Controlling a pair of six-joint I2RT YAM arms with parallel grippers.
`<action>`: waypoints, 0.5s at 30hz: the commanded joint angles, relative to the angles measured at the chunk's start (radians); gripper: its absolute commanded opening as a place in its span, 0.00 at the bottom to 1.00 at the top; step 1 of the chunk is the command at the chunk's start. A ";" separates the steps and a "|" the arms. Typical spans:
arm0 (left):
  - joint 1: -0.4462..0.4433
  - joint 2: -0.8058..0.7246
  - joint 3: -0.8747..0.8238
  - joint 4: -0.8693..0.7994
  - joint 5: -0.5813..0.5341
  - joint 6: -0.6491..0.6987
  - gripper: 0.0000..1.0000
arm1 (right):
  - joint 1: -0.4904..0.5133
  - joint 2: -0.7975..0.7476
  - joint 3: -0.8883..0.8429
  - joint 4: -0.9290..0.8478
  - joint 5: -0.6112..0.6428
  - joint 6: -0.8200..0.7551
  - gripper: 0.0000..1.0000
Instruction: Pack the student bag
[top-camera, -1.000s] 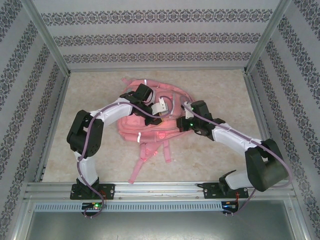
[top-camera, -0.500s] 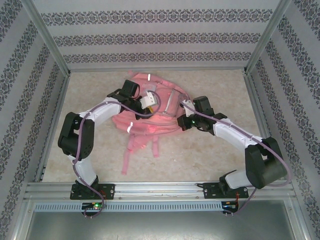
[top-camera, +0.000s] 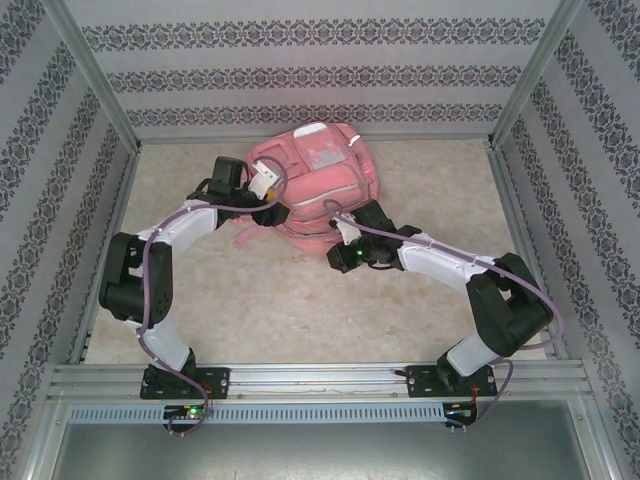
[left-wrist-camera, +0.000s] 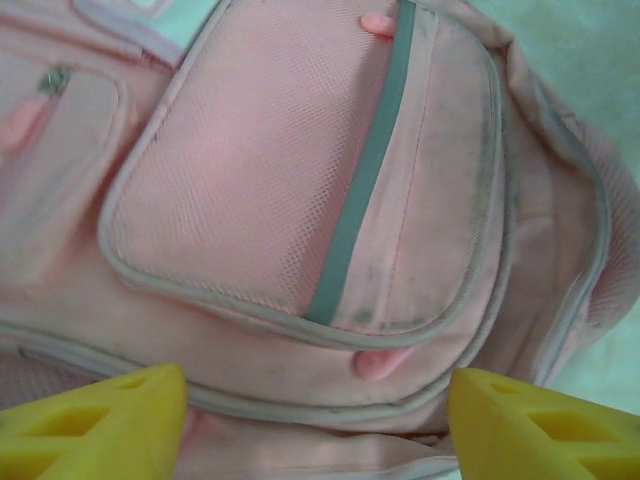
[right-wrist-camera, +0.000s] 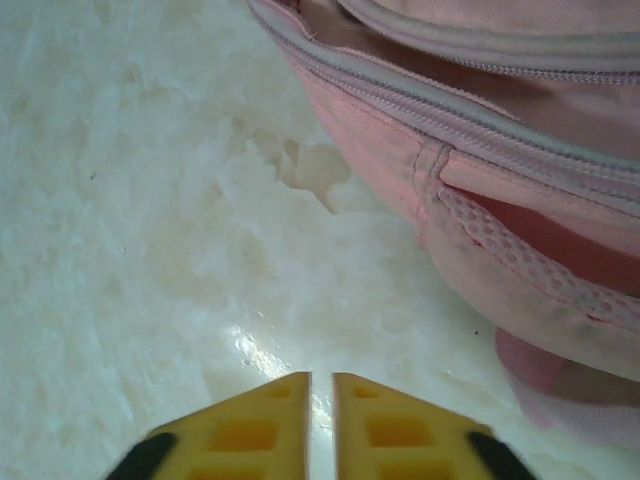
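Top external view: large soft pink fabric backpack (top-camera: 310, 185) lying bulky at the far middle of the pale mottled table (top-camera: 200, 290), front panel up. Left gripper (top-camera: 264, 192) at its left flank, right gripper (top-camera: 340, 228) just beside its near edge.

Left wrist view: yellow fingers (left-wrist-camera: 100, 420) spread wide above the mesh front pocket, gripping nothing. Right wrist view: fingertips barely parted over bare table, nothing between, bag seam close by on the right.

Probably late in the packing: visible pockets look zipped. Cannot tell what, if anything, sits inside, nor whether the main zip is fully closed.
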 joint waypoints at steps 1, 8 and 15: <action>-0.003 -0.008 -0.013 0.085 0.000 -0.416 0.74 | -0.010 0.020 0.052 0.018 -0.016 0.072 0.25; -0.011 0.158 0.194 -0.191 -0.048 -0.945 0.69 | -0.012 0.050 0.096 0.146 0.029 0.275 0.34; -0.075 0.235 0.263 -0.259 -0.119 -1.111 0.65 | -0.012 0.033 0.089 0.143 0.027 0.264 0.34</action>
